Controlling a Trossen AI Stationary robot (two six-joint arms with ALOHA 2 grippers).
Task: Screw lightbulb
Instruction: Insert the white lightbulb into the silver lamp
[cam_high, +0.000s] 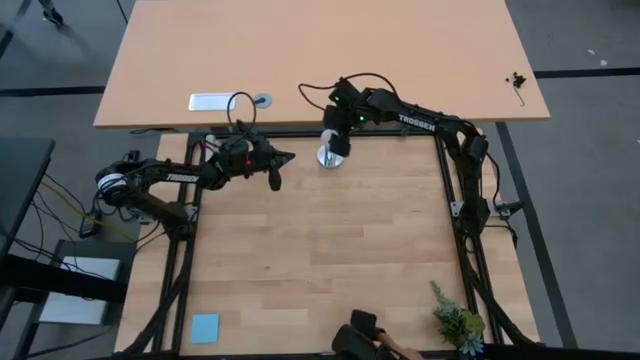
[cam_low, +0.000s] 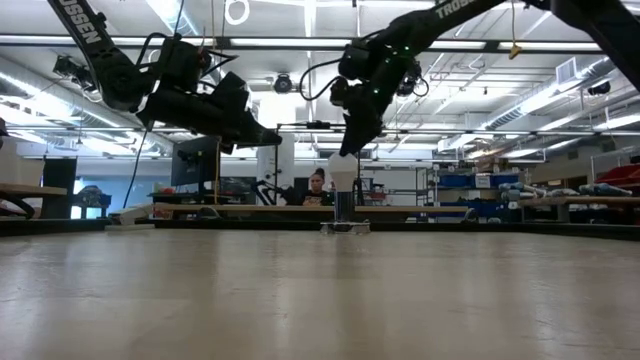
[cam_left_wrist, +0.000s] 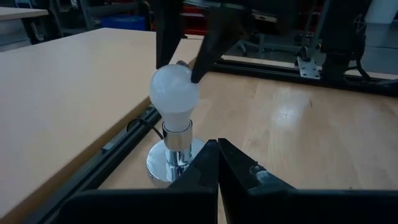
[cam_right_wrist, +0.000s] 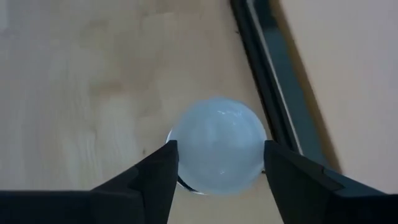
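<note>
high view: "trossen" lettering on right arm (cam_high: 425, 120).

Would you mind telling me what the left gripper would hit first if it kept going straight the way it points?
Probably the lightbulb standing in its silver socket, dead ahead of the shut left gripper; depth is hard to judge.
</note>
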